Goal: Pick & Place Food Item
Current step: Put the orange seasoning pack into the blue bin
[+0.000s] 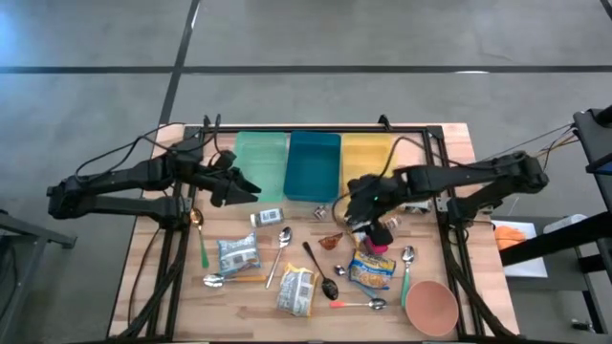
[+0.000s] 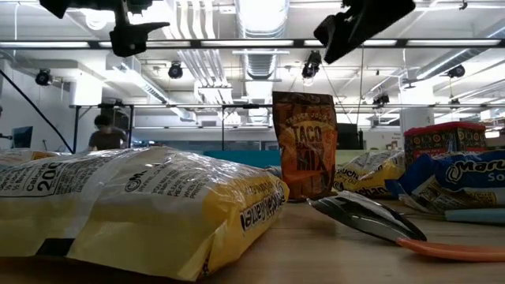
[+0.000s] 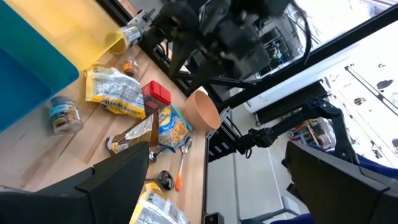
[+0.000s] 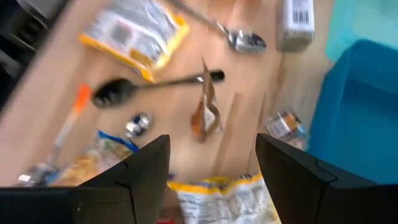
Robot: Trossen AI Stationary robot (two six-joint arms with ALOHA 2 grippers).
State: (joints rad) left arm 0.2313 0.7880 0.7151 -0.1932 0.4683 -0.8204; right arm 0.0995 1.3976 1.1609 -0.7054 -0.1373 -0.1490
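In the high view three bins sit side by side at the top centre of the surface [image 1: 143, 258]: a green bin [image 1: 260, 162], a blue bin [image 1: 314, 164] and a yellow bin [image 1: 366, 153]. All three look empty, so judging by that no food item has been placed yet and the whole sorting job remains.

The food lies scattered in the lower middle of the frame: a grey-blue packet [image 1: 238, 254], a yellow bag [image 1: 296, 290], a blue-and-yellow bag [image 1: 372, 271], a small brown packet [image 1: 332, 241] and a red box [image 1: 378, 239], mixed with spoons and a pink bowl [image 1: 429, 306] at lower right.

The right gripper [image 1: 356, 205] hovers right of centre, above the red box and just below the bins. Its wrist view shows its fingers [image 4: 140, 174] spread with nothing between them and the brown packet [image 4: 205, 112] in view, but the red box is probably the item it is going for. The pick itself is not yet made.

The left gripper [image 1: 239, 183] waits at centre left, beside the green bin, fingers [image 3: 112, 186] spread wide and empty.
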